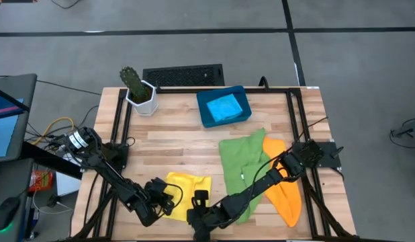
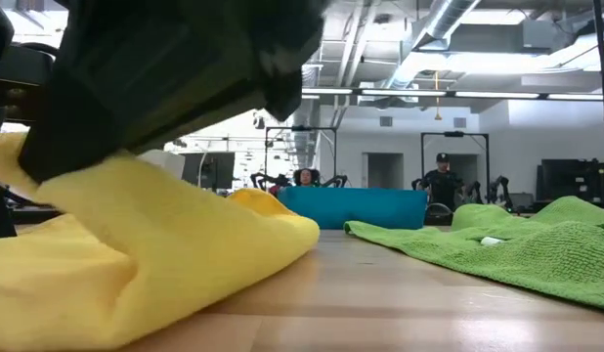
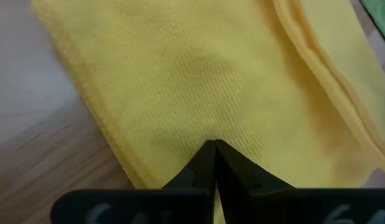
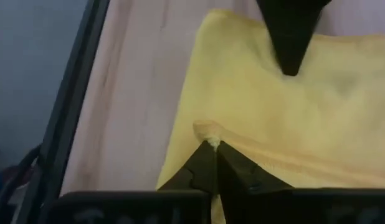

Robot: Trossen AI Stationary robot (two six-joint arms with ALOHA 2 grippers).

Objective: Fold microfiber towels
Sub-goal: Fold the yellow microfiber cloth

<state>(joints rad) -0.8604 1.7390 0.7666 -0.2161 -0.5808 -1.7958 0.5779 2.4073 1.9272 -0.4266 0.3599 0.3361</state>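
Look down at the near edge of your pale wooden plank table: both tools are working the soft yellow microfiber towel, which lies crumpled there, left of centre. Your left tool sits at the towel's left side, its fingers pressed together with yellow cloth under the tips. Your right tool reaches across from the right side to the towel's near right corner, and its wrist view shows the fingers closed on a small bunched edge of yellow fabric. From table height, the yellow towel rises in a fold under a dark arm.

To the right of it, the plain green microfiber towel lies spread and rumpled, with your right arm stretched over it. The orange microfiber towel lies partly under the green one's right side, reaching toward the near edge. Farther back, the light blue microfiber towel rests folded inside the rigid dark-blue rectangular tray. A small green cactus in a white pot stands at the far left corner.
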